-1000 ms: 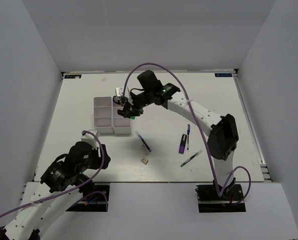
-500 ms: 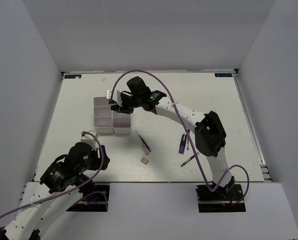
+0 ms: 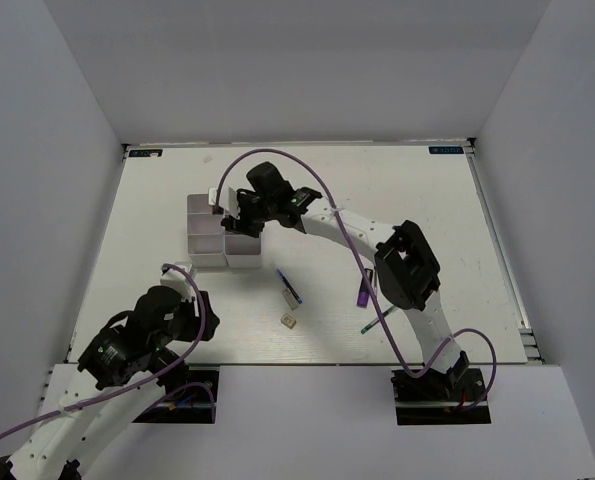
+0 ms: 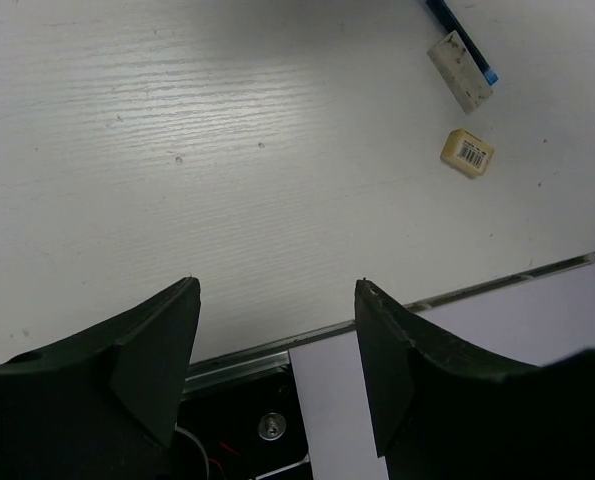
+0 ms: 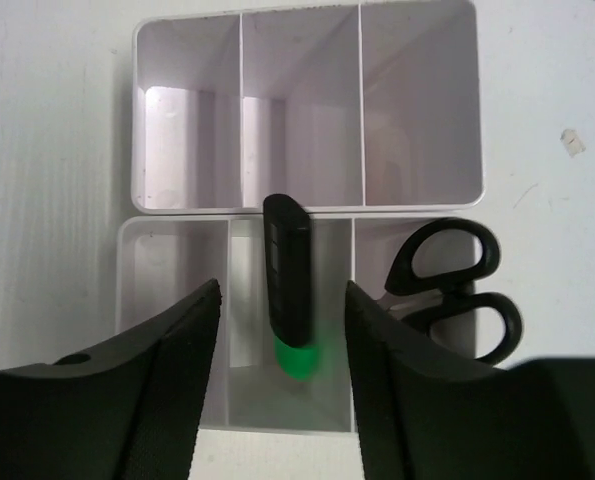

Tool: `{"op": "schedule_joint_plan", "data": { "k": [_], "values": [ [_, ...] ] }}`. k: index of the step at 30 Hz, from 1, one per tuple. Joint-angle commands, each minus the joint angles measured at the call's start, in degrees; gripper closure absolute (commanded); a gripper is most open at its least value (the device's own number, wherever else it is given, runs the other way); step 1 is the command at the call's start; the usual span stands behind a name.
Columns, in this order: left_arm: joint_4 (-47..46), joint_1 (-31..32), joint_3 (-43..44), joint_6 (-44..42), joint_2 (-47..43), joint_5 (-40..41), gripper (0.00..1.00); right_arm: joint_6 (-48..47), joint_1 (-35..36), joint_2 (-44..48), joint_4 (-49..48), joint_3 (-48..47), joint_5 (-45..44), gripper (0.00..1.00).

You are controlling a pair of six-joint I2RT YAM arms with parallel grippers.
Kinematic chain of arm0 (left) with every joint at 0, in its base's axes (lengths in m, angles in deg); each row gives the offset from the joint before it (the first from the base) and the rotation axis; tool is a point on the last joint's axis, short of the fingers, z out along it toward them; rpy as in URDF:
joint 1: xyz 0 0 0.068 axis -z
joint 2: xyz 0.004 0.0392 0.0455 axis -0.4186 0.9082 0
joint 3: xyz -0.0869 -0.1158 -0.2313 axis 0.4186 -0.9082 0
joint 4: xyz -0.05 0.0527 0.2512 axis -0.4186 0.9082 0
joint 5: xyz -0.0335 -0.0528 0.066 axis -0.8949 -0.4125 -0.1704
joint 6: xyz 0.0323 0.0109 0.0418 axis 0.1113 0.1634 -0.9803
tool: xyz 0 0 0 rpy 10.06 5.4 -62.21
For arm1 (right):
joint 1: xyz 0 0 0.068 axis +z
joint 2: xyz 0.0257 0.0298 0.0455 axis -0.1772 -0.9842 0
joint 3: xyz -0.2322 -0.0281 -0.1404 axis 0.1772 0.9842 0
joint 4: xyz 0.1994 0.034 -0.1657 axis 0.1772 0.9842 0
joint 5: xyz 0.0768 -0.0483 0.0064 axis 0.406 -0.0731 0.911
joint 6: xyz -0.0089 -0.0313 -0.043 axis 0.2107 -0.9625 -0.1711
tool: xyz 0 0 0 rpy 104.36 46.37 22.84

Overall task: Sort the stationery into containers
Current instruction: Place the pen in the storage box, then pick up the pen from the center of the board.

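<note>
Hovering over the white tray (image 5: 477,120), my right gripper (image 5: 282,290) stood spread, gaps either side of the green highlighter (image 5: 289,270) leaning in a middle compartment; scissors (image 5: 447,280) sat in the next compartment.

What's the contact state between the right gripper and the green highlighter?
Apart. The right wrist view shows the green highlighter in the white tray's middle compartment, with a clear gap on each side to the fingers of the open right gripper.

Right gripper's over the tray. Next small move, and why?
Probably lift the right gripper straight up. The highlighter sits in the tray's middle compartment with both fingers clear of it, so it looks released.
</note>
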Motion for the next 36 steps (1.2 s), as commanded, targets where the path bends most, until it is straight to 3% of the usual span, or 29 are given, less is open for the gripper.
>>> {"op": "schedule_joint_plan", "data": {
  "k": [1,5,7,8,9,11,12,13,14,16,18,19,20,21,22,23,26,31,36],
  "values": [
    [0.31,-0.04,0.64,0.31,-0.18,-1.02,0.27,0.69,0.3,1.42,-2.11,-3.54,-0.92,0.43],
    [0.14,-0.21,0.64,0.57,-0.26,-1.81,0.35,2.54,0.22,3.17,-0.26,-5.3,-0.65,0.37],
    [-0.03,-0.04,0.81,0.74,-0.09,-2.42,0.47,3.86,0.48,5.28,1.32,-5.48,-1.09,0.34],
    [-0.3,-0.12,1.16,0.66,0.26,-2.77,0.53,5.25,0.48,5.9,1.58,-5.3,-0.83,0.23],
    [-0.47,-0.13,1.43,0.66,0.35,-3.12,0.69,6.66,0.39,8.51,2.28,-4.95,-1.18,0.21],
    [-1.44,-0.13,2.13,0.57,2.01,-4.61,0.82,9.21,0.3,11.07,4.82,-5.03,-6.07,0.18],
    [-2.49,-0.04,2.39,0.48,2.54,-5.06,0.94,13.05,-0.13,12.65,5.71,-5.12,-8.02,0.38],
    [-3.54,-0.04,2.66,0.48,4.64,-5.5,0.99,14.92,-0.31,14.24,8.93,-5.04,-13.08,0.68],
    [-4.16,-0.12,2.92,0.39,5.44,-7.5,0.99,19.03,-0.4,14.77,10.97,-4.86,-18.62,1.0],
    [-7.84,-0.13,2.92,0.22,7.89,-8.92,0.99,21.87,-2.15,16.61,15.97,-4.08,-26.21,1.0],
    [-10.39,-0.13,3.45,-0.31,11.5,-11.74,0.99,27.56,-4.25,17.59,28.79,-1.28,-27.9,1.0],
    [-10.49,-0.13,3.62,-0.83,12.3,-11.74,0.78,29.25,-6.27,18.29,35.53,-0.21,-27.64,0.86],
    [-10.49,-0.13,4.5,-1.53,14.22,-10.87,0.62,33.79,-8.03,18.56,40.9,1.19,-24.94,0.68],
    [-10.23,-0.13,4.77,-2.24,14.58,-10.43,0.52,34.62,-9.18,20.04,43.48,5.29,-23.35,0.37],
    [-9.88,-0.04,4.86,-2.85,14.94,-9.81,0.41,35.49,-12.15,22.49,43.42,10.99,-21.76,0.29],
    [-9.97,-0.04,4.94,-3.82,14.85,-9.46,0.37,38.55,-12.87,23.91,42.2,17.14,-20.27,0.25],
    [-9.97,-0.04,4.07,-4.35,13.98,-9.37,0.33,43.55,-15.94,29.26,38.42,27.19,-16.65,0.26],
    [-9.7,-0.04,1.52,-4.71,11.78,-9.37,0.33,49.64,-19.2,28.05,39.11,29.5,-16.48,0.35],
    [-9.26,-0.04,0.55,-4.71,9.32,-9.28,0.32,53.96,-22.63,24.98,37.8,32.14,-11.74,0.38]
  ]
}}
